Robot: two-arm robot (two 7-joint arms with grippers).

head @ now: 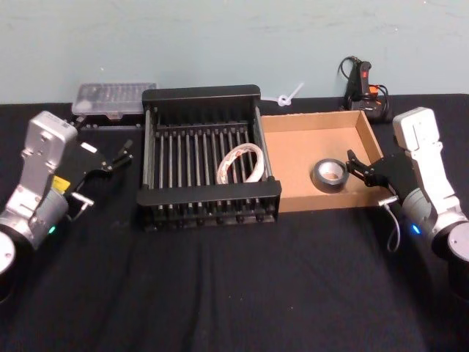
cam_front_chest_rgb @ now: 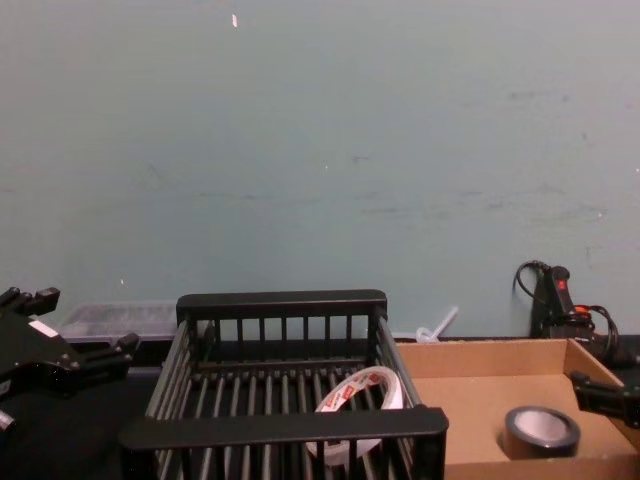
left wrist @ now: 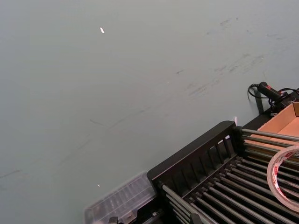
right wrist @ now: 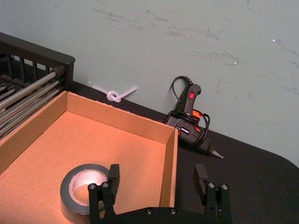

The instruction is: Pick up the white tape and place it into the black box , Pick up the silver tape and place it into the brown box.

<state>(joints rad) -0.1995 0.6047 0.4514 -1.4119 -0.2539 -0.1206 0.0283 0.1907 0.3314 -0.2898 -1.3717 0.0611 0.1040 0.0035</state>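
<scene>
The white tape (head: 242, 163) leans tilted on the bars inside the black box (head: 209, 94), toward its right side; it also shows in the chest view (cam_front_chest_rgb: 362, 392) and the left wrist view (left wrist: 282, 175). The silver tape (head: 330, 174) lies flat in the brown box (head: 315, 121), near its right wall. My right gripper (head: 357, 167) is open just beside the silver tape, its fingers (right wrist: 114, 173) standing either side of the box's right wall, holding nothing. My left gripper (head: 119, 155) hangs open and empty to the left of the black box.
A clear plastic case (head: 113, 99) lies behind the left gripper at the back left. A black glue gun (head: 366, 84) and a white knotted tie (head: 287, 95) rest by the wall behind the brown box. Black cloth (head: 234, 293) covers the table's front.
</scene>
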